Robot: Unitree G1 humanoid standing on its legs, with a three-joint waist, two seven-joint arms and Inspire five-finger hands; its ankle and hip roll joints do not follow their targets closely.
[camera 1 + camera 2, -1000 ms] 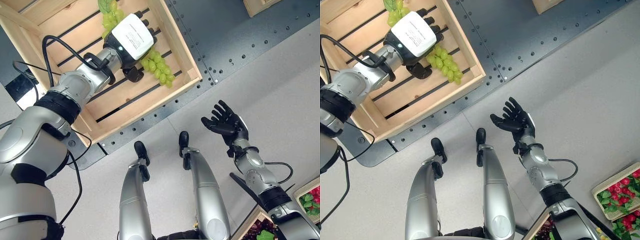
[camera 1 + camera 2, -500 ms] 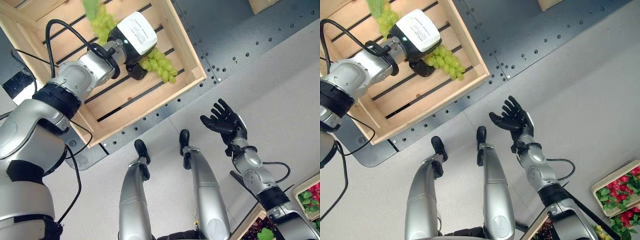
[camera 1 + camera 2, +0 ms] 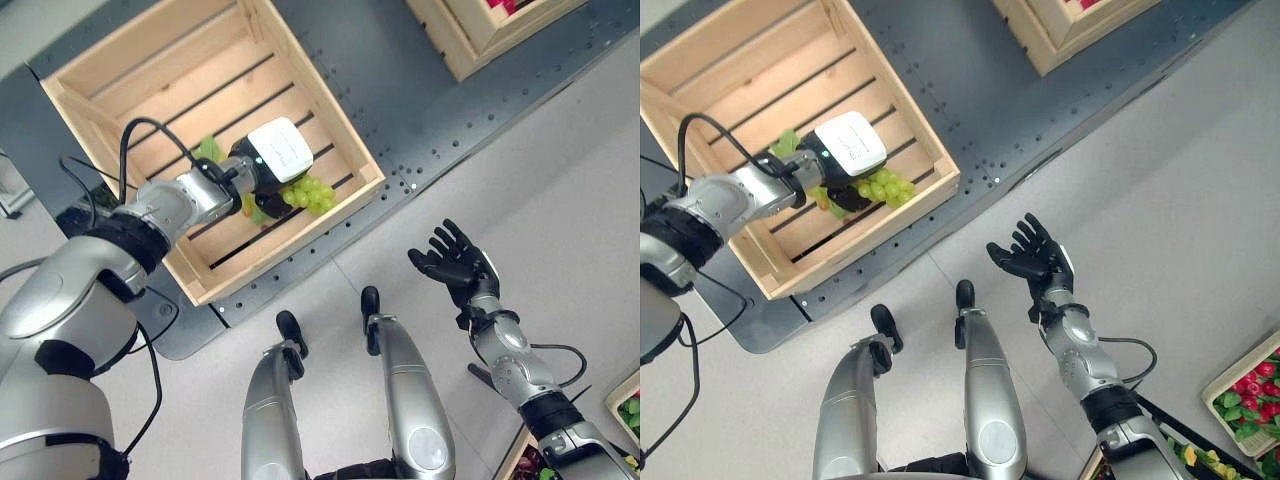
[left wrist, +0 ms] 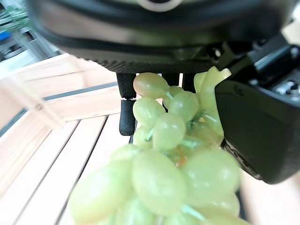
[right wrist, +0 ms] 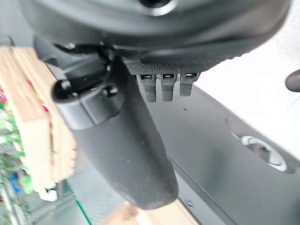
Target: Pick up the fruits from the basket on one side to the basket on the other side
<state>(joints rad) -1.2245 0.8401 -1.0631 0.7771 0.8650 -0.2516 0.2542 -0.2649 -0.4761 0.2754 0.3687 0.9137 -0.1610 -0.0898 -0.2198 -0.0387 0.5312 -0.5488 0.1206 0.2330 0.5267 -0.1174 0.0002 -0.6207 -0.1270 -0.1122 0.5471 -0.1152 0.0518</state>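
The left hand [image 3: 268, 168], dark with a white cover on its back, reaches into the large pale slatted wooden crate [image 3: 120, 70] at the robot's left and has its fingers and thumb curled round a bunch of light green grapes [image 3: 308, 194]. In the left wrist view the bunch of grapes [image 4: 173, 159] hangs right against the palm, with one dark finger [image 4: 125, 112] reaching down behind it and the thumb bulking close on the other side, so the hand is clamped on the fruit. From the head views the grapes sit low over the crate's slatted floor near the front corner nearest the robot, trailing out from under the hand toward the crate's near wall; whether they rest on the slats or hang just above them cannot be told. A green leaf or a second bit of fruit [image 3: 207, 149] shows beside the wrist inside the same crate. The crate stands on a dark grey metal table top studded with bolts [image 3: 420, 120], which borders a light grey floor [image 3: 560, 180]. Well apart from the crate, the right hand [image 3: 455, 265] is raised over the light floor, palm up, its fingers spread and straight, holding nothing; the right wrist view shows its fingers [image 5: 161, 86] extended. A second wooden crate [image 3: 470, 40] stands on the dark table top at the far side, red fruit visible in it. At the robot's right, low wooden boxes of red fruit with green leaves [image 3: 1250, 385] lie near the right arm.
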